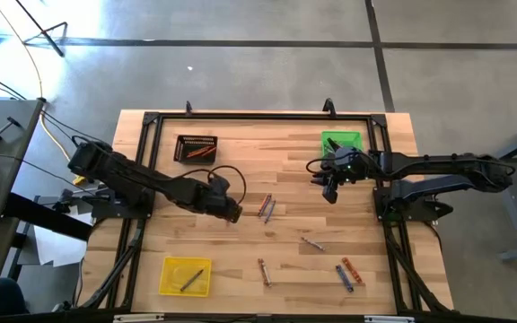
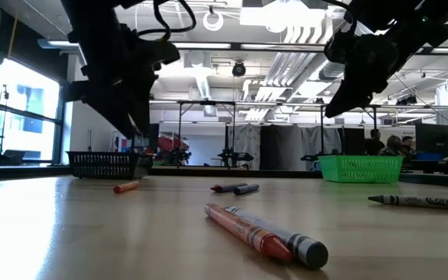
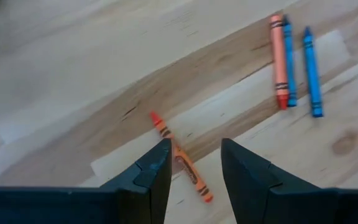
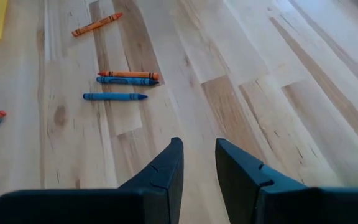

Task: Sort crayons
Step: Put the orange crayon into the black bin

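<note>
While the left gripper (image 3: 191,163) hangs over an orange crayon (image 3: 180,158), jaws apart and empty, probably to grab it, the right gripper (image 4: 199,163) waits, jaws slightly apart, near the green tray (image 1: 341,141).

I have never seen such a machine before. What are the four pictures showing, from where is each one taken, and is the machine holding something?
These are two robot arms at a wooden table. One picture looks straight down, one looks level across the table top, and two come from cameras on the arms' wrists. Crayons lie loose on the wood, among them an orange crayon just ahead of the left gripper, and an orange and two blue ones lying together. At the edges stand a black tray, a green tray and a yellow tray. The right gripper hangs above bare wood. Both grippers are open and hold nothing.
</note>
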Available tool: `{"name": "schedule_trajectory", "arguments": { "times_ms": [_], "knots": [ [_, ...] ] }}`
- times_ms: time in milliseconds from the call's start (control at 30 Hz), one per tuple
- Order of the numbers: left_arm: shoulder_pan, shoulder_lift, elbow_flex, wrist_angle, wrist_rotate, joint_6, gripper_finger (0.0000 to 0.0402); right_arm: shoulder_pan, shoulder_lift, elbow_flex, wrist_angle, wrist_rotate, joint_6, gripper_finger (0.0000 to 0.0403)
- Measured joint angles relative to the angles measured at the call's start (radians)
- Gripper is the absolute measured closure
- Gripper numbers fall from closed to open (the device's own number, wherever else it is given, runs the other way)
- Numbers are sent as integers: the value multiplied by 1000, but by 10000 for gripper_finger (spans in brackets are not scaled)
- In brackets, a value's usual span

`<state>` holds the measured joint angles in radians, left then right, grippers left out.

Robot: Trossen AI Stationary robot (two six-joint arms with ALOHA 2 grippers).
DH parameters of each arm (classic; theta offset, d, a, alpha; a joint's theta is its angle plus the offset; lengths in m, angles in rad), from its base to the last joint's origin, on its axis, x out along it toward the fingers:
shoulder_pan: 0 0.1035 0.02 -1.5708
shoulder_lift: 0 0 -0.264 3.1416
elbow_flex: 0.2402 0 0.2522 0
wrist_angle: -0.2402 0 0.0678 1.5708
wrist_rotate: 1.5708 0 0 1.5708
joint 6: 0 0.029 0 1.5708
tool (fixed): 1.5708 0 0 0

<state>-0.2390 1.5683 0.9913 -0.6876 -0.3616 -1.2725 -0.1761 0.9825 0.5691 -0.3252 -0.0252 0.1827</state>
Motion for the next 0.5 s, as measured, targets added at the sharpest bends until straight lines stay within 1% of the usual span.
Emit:
{"name": "schedule_trajectory", "arguments": {
  "times_ms": [100, 267, 400, 500],
  "knots": [
    [0, 42, 0, -2, 23, -33, 275, 0, 0, 0, 0, 2, -15, 315],
    [0, 169, 24, -10, 131, -24, 275, 0, 0, 0, 0, 37, -30, 315],
    [1, 246, 75, -1, 165, 23, 275, 0, 0, 0, 0, 50, -35, 315],
    [2, 285, 114, -6, 170, 61, 275, 0, 0, 0, 0, 50, -35, 315]
  ]
}}
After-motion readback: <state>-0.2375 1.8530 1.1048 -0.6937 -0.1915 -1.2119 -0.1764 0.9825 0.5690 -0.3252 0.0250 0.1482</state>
